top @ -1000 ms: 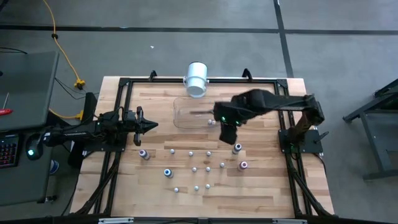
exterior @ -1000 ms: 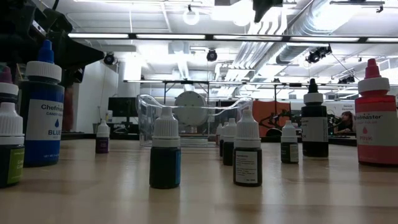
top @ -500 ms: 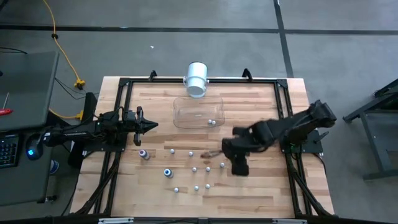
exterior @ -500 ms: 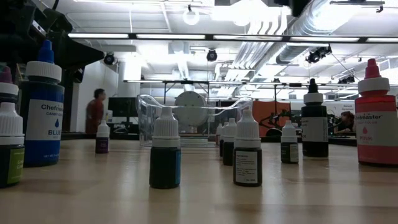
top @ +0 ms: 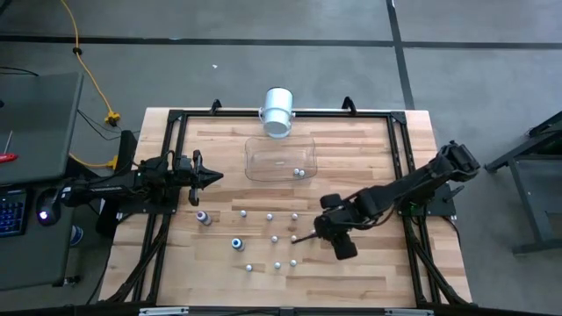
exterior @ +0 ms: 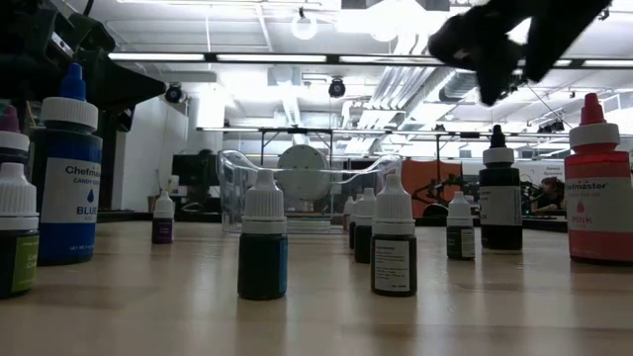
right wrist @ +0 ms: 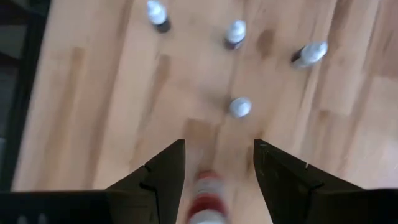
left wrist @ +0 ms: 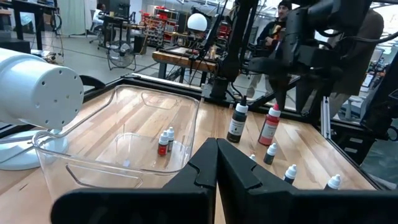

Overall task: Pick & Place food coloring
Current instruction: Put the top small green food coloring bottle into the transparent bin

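Note:
Several small food coloring bottles (top: 274, 238) stand upright on their bases on the wooden table (top: 369, 272). Among them are a blue one (top: 237, 243), a black one (exterior: 499, 193) and a pink one (exterior: 596, 188). Two more bottles (left wrist: 166, 140) stand inside the clear tub (top: 263, 151). My right gripper (top: 318, 233) hangs open above the right part of the group, slanting down. In the right wrist view a red-and-white bottle (right wrist: 202, 199) shows low between its fingers (right wrist: 165, 174), which stand apart from it. My left gripper (top: 215, 175) is shut and level at the table's left.
A big white cylinder (top: 277, 110) stands at the far edge behind the tub. A black frame (top: 176, 123) runs around the table top. Bare wood lies near the front edge. People and workbenches show in the room beyond the table.
My right gripper has swung from over the tub toward the table's near edge and come down over the bottles on the right, tipping and rolling as it went. Its fingers have stayed open. No bottle has moved.

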